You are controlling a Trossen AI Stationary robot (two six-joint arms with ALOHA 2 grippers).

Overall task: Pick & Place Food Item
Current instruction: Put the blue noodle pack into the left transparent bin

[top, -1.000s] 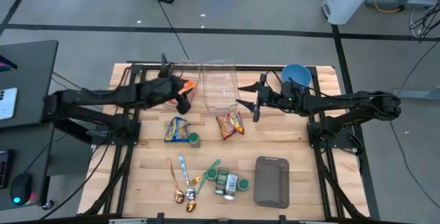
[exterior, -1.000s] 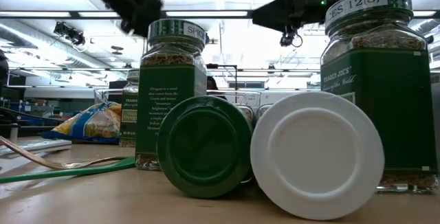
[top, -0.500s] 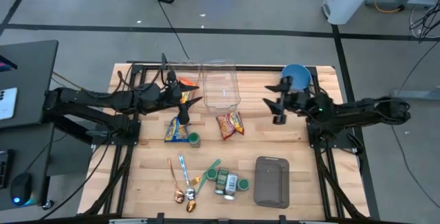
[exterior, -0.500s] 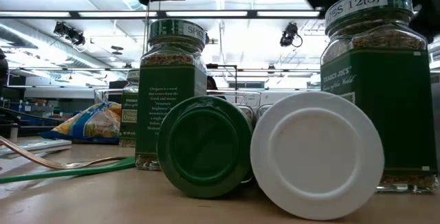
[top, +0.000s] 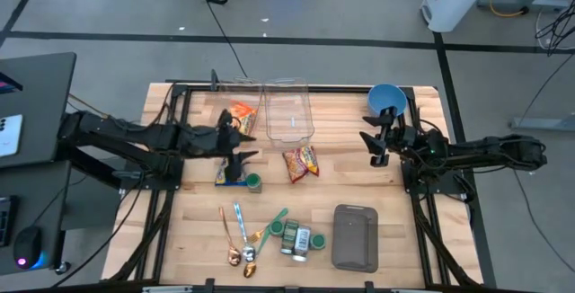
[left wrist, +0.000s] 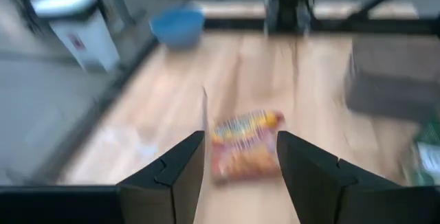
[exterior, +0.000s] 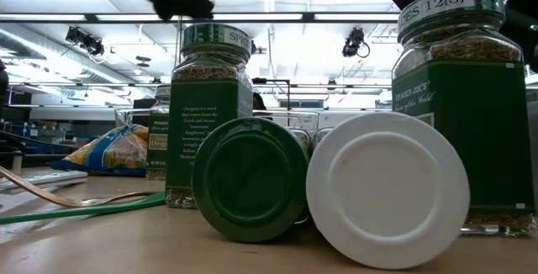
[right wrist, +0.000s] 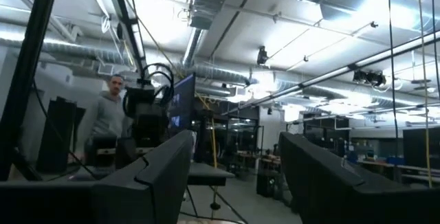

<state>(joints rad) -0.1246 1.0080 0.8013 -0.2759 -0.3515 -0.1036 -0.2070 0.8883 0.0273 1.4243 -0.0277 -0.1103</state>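
Lying on: wooden table [top: 377, 194], both arms reaching in over it from the sides.
Left gripper [top: 241, 145]: fingers spread and empty, hanging above the blue-and-yellow snack bag [top: 231, 171], just behind it, with a small green jar [top: 254, 182] beside that bag.
Task thing: red-and-yellow snack bag [top: 301, 161] flat on the table, right of the left gripper and apart from it; the left wrist view shows it ahead between the two dark fingers [left wrist: 180, 172], untouched.
Right gripper [top: 372, 140]: fingers parted, holding nothing, raised near the blue bowl [top: 386, 98], well right of the red-and-yellow bag.
Clear bin, left [top: 235, 113]: one orange snack bag [top: 241, 115] inside.
Clear bin, middle [top: 287, 111]: nothing visible inside.
Blue bowl: contents cannot be told.
Front of table: grey lidded container [top: 355, 236], spice jars [top: 296, 237], spoons [top: 243, 239].
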